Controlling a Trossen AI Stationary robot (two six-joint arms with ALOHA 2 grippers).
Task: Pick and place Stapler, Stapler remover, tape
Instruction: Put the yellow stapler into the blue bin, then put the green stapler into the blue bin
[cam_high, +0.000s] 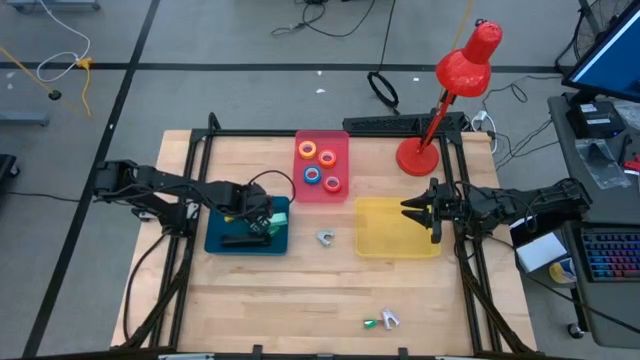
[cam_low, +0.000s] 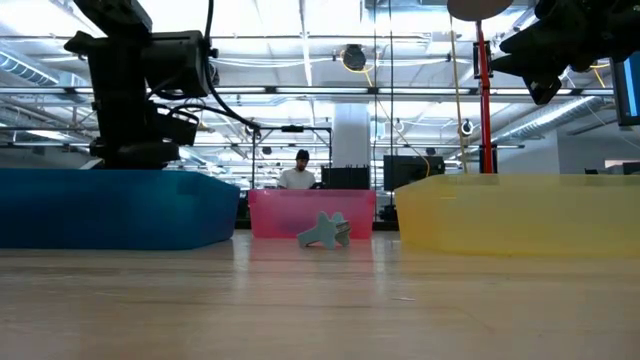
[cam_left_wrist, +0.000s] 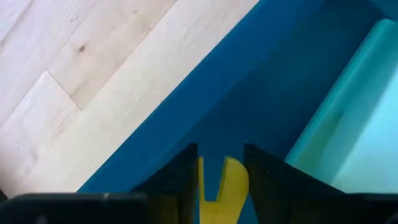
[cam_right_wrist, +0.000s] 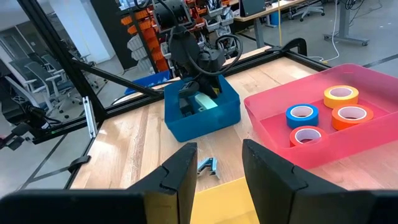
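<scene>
- My left fingers (cam_high: 262, 222) are down inside the blue tray (cam_high: 216, 238) at the table's left side. They stand partly apart, with a yellow piece (cam_left_wrist: 225, 186) showing between them; I cannot tell whether I grip it.
- In the blue tray: a black stapler (cam_high: 243, 240) along its near side and a pale teal stapler (cam_high: 278, 213) just beside my fingers.
- My right fingers (cam_high: 412, 209) hover above the yellow tray (cam_high: 385, 240) at the table's right side, partly open and holding nothing.
- The pink tray (cam_high: 342, 148) sits at the far middle of the table. The tape is all in it: the orange roll (cam_high: 307, 151), the yellow roll (cam_high: 327, 158), the blue roll (cam_high: 313, 176) and the red roll (cam_high: 333, 184), lying flat and close together.
- One grey staple remover (cam_high: 325, 237) lies on bare table between the blue and yellow trays.
- A second staple remover (cam_high: 390, 319) lies near the table's front edge, with a small green item (cam_high: 370, 323) just beside it.
- A red desk lamp (cam_high: 452, 85) stands at the far right corner.
- I can read no labels or writing on any item.
</scene>
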